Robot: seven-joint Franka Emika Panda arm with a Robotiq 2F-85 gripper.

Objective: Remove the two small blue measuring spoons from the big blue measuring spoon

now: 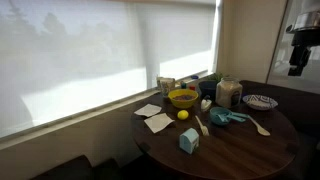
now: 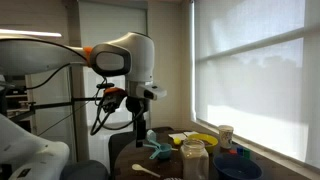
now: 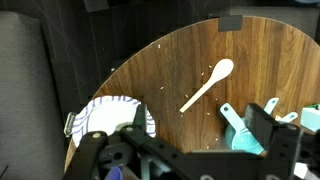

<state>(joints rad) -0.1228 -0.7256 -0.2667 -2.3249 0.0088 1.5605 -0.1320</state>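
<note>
1. Pincer (image 2: 140, 138) fingers are spread wide with nothing between them. It hangs pointing down from the white arm (image 2: 128, 58), high in the air and well apart from the yellow bowl (image 1: 183, 98).
2. Big blue measuring spoon (image 1: 222, 118) lies on the round wooden table (image 1: 240, 152), near the yellow bowl, toward the picture's right and a little closer to the camera. In the wrist view its teal body is partly hidden behind the pincer.
3. The two small blue measuring spoons (image 1: 237, 118) seem to lie in the same teal cluster. The view is too coarse to say whether they sit inside the big one's bowl.
4. Lemon (image 1: 183, 114) rests just in front of the yellow bowl.
5. Glass jar (image 1: 228, 92) stands near the yellow bowl, behind the teal cluster.
6. One cream spoon (image 1: 201, 126) lies in front of the yellow bowl; a second cream spoon (image 1: 258, 125) lies past the teal cluster.
7. Patterned plate (image 1: 261, 101) sits farther from the yellow bowl than the jar.
8. Light-blue carton (image 1: 188, 141) stands upright beyond the lemon from the yellow bowl, and white napkins (image 1: 152, 117) lie to the picture's left of the lemon.
</note>
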